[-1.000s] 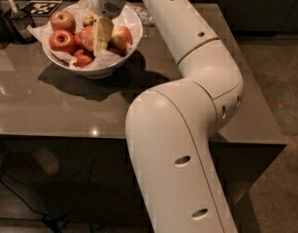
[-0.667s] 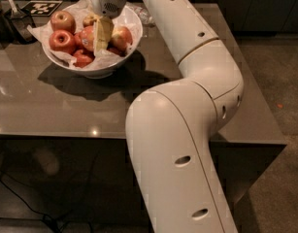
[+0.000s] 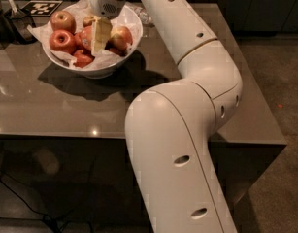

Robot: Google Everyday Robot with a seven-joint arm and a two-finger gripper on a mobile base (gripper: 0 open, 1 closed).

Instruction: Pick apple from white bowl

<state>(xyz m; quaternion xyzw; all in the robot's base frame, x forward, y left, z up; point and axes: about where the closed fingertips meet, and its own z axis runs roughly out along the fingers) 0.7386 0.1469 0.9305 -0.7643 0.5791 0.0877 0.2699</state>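
The white bowl (image 3: 106, 68), lined with crumpled white paper, stands at the table's far left and holds several apples. My gripper (image 3: 97, 39) reaches down into the middle of the bowl from above. It sits against a red-orange apple (image 3: 85, 36) that it partly hides; no sticker shows on this apple. A red-yellow apple (image 3: 63, 20) lies at the bowl's back left and a darker red one (image 3: 61, 41) at the left. A small red one (image 3: 82, 58) lies in front and a paler yellow-red one (image 3: 121, 37) at the right.
The grey glossy table (image 3: 66, 106) reaches its front edge near the lower left and its right edge past my arm. A dark holder (image 3: 15, 21) and a black-and-white marker tag (image 3: 41, 7) sit behind the bowl. My large white arm (image 3: 187, 130) fills the right foreground.
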